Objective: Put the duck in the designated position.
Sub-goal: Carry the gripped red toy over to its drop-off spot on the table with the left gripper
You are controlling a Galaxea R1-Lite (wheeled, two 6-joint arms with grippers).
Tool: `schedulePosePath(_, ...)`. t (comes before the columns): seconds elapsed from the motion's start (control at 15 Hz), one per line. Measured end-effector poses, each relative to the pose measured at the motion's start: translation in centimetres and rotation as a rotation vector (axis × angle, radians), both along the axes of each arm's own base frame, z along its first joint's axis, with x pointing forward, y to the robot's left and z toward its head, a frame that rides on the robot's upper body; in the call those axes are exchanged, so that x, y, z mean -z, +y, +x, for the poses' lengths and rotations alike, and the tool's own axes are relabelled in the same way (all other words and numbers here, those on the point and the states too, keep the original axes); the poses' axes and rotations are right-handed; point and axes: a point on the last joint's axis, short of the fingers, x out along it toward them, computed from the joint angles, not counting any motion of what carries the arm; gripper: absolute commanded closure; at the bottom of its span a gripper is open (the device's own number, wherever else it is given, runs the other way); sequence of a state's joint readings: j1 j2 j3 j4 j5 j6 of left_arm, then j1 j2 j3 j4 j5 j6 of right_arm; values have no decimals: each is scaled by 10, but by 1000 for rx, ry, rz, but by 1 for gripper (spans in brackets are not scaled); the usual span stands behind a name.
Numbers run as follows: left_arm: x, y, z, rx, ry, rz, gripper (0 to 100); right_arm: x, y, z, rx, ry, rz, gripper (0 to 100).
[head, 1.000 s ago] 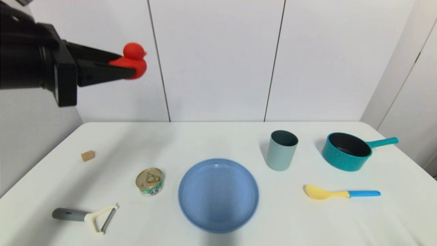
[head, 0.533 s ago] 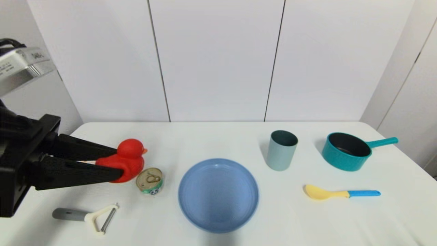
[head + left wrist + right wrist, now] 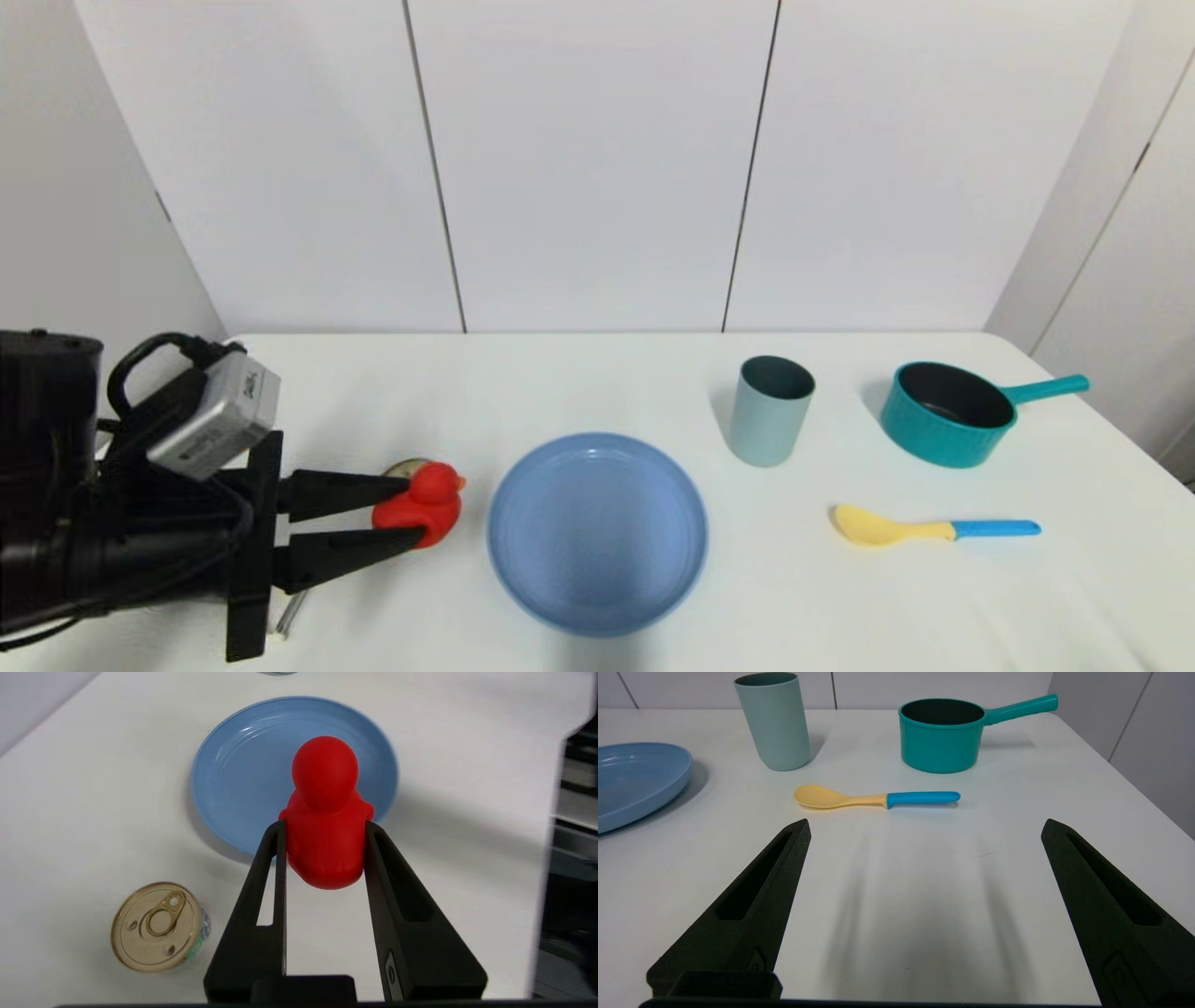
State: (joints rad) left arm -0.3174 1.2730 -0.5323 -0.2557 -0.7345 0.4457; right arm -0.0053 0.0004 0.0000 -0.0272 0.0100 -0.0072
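The red duck (image 3: 428, 502) hangs low over the table, just left of the blue plate (image 3: 597, 597) and in front of the tin can (image 3: 407, 464). My left gripper (image 3: 413, 510) is shut on its body, one black finger on each side. In the left wrist view the duck (image 3: 325, 812) sits between the fingertips of my left gripper (image 3: 324, 826), with the plate (image 3: 243, 765) beyond it and the can (image 3: 156, 926) off to one side. The duck does not touch the table. My right gripper (image 3: 925, 823) is open over bare table and does not show in the head view.
A grey-green cup (image 3: 770, 411), a teal pot (image 3: 948, 415) with a handle and a yellow spoon (image 3: 924, 529) with a blue handle lie to the right of the plate. A peeler (image 3: 289, 611) is mostly hidden under my left arm.
My left arm has come down from high above the table's left side to low over the table, carrying the duck, and has shifted right toward the plate. It now hides the small tan block.
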Motion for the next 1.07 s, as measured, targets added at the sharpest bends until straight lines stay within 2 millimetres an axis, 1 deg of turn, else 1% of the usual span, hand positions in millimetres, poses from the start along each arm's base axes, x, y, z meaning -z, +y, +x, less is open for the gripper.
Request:
schedulePosePath(0.13, 23, 1, -4, -9, -69, -18, 100, 0, 0, 0, 0, 0, 0, 0)
schedulePosePath(0.27, 39, 3, -9, -20, -115, -26, 100, 0, 0, 0, 0, 0, 0, 0)
schedulePosePath(0.47, 51, 4, -9, -33, -146, -31, 100, 0, 0, 0, 0, 0, 0, 0)
schedulePosePath(0.73, 72, 6, -17, -33, -88, -12, 100, 0, 0, 0, 0, 0, 0, 0)
schedulePosePath(0.93, 83, 8, -22, -32, -76, -8, 100, 0, 0, 0, 0, 0, 0, 0)
schedulePosePath(1.07, 88, 7, -21, -28, -73, 2, 100, 0, 0, 0, 0, 0, 0, 0)
